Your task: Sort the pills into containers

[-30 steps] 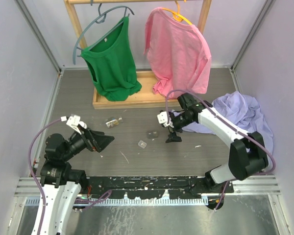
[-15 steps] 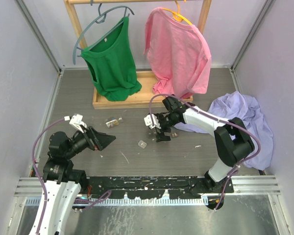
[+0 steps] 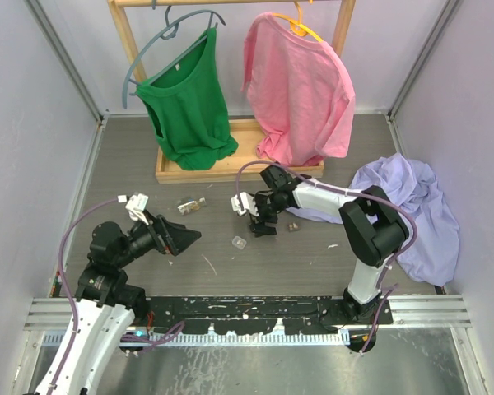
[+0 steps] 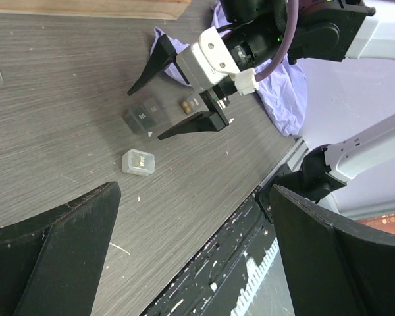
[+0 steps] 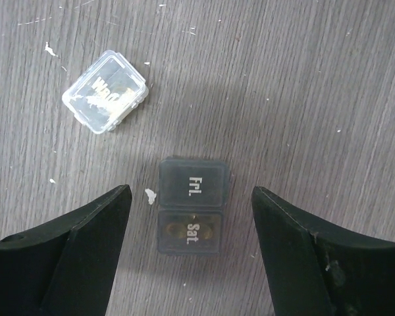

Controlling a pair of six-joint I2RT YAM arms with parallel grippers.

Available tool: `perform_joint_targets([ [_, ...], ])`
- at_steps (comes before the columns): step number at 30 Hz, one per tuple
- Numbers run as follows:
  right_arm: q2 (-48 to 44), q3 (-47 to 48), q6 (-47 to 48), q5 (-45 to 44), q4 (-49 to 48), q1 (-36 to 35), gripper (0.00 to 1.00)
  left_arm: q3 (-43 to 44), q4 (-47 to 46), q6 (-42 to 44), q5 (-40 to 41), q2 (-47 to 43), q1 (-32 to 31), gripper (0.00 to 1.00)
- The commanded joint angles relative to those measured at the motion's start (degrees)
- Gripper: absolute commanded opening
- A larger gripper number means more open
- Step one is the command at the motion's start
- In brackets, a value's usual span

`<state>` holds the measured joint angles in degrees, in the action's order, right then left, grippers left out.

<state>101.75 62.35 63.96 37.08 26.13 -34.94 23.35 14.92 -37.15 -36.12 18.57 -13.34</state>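
Observation:
Two joined dark tubs marked "Fri." (image 5: 193,178) and "Sat." (image 5: 189,232) lie on the table; something brownish shows through the Sat. lid. My right gripper (image 5: 190,192) is open and hovers straight above them, a finger on each side, touching nothing. A clear tub (image 5: 105,92) lies up and to the left of them, and also shows in the top view (image 3: 239,242). In the left wrist view the dark tubs (image 4: 143,117), the clear tub (image 4: 138,162) and two small brown pills (image 4: 185,103) lie by the right gripper (image 4: 184,92). My left gripper (image 3: 179,237) is open and empty, left of the tubs.
Another clear item (image 3: 191,205) lies near the wooden rack base (image 3: 230,169). A green shirt (image 3: 185,107) and a pink shirt (image 3: 300,82) hang at the back. A lilac cloth (image 3: 403,197) is heaped at the right. The table's front edge (image 4: 270,178) is near.
My right gripper has moved left, from beside the lilac cloth to above the dark tubs. My left arm has shifted slightly forward and right.

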Motion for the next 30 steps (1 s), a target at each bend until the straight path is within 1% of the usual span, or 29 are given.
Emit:
perform_joint_targets([
  [1,1.0,2.5,-1.8,-1.4,-2.6,-1.3,0.79,-0.6,-5.3,-0.3,1.5,0.2,-0.5,0.98],
  [22,3.2,3.1,-4.8,-2.6,-3.7,-2.4,0.6,-1.1,-5.4,-0.9,1.4,-0.1,-0.6,0.98],
  [30,2.8,3.1,-5.9,-3.0,-3.9,-2.5,0.5,-1.1,-5.4,-1.0,1.1,0.1,-0.7,0.98],
])
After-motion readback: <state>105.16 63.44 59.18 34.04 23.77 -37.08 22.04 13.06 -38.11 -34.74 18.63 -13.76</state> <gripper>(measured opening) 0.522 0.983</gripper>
